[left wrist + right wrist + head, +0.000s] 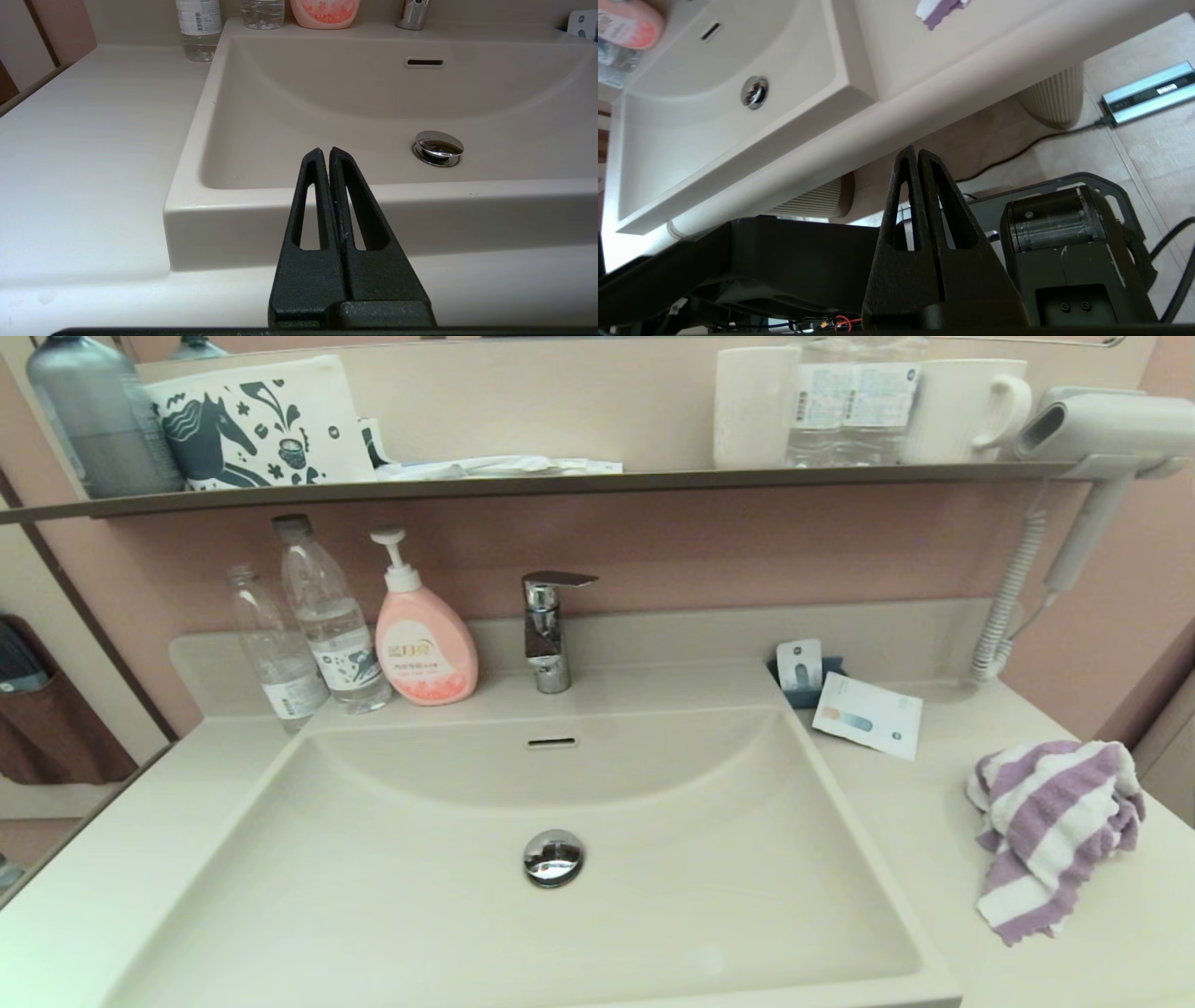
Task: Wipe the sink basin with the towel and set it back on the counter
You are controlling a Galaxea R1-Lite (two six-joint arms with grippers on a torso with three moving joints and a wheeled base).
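Note:
The cream-white sink basin [392, 896] fills the middle of the head view, with its chrome drain plug [553, 857] and overflow slot [552, 742]. The purple-and-white striped towel [1055, 831] lies crumpled on the counter [896, 821] to the basin's right; a corner of the towel [937, 9] shows in the right wrist view. Neither arm shows in the head view. My left gripper [324, 151] is shut and empty, held in front of the basin's near rim [280, 205]. My right gripper [917, 151] is shut and empty, below the counter's front edge [924, 116].
Two water bottles [317, 625], a pink soap dispenser [425, 649] and the chrome tap [549, 630] stand behind the basin. Small packets [868, 714] lie at the back right. A hairdryer [1102, 439] hangs on the right wall. A dark shelf [560, 481] holds cups and bottles.

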